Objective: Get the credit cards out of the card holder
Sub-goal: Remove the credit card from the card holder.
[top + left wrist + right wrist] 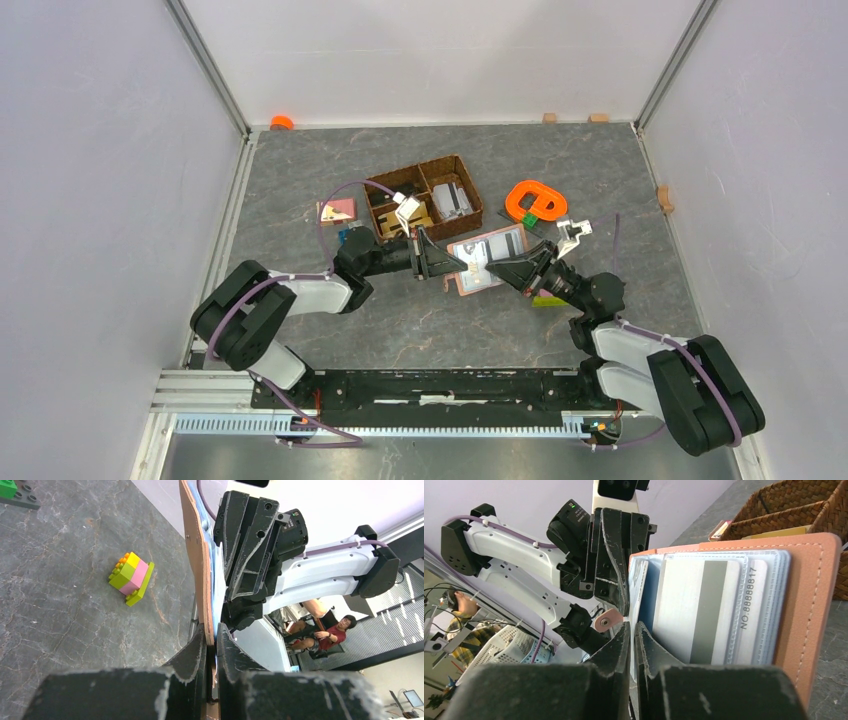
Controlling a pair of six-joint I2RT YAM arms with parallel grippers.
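Note:
The reddish-brown card holder (487, 258) is held open and roughly flat above the table between both grippers. My left gripper (447, 264) is shut on its brown cover edge (199, 570), also in the left wrist view (212, 639). My right gripper (512, 268) is shut on a thin pale inner leaf (636, 592) at the open side, in the right wrist view (630, 630); I cannot tell whether it is a sleeve or a card. Grey-white credit cards (699, 610), one with a dark stripe, sit in the sleeves against the cover (809, 605). The strap tab (606, 621) hangs by the left gripper (614, 555).
A dark-brown woven divided basket (425, 195) stands behind the holder. A pink-and-tan flat piece (337, 210) and a small blue block (343, 237) lie to its left, an orange ring-shaped object (535, 200) to its right. A small brick stack (131, 577) lies on the table.

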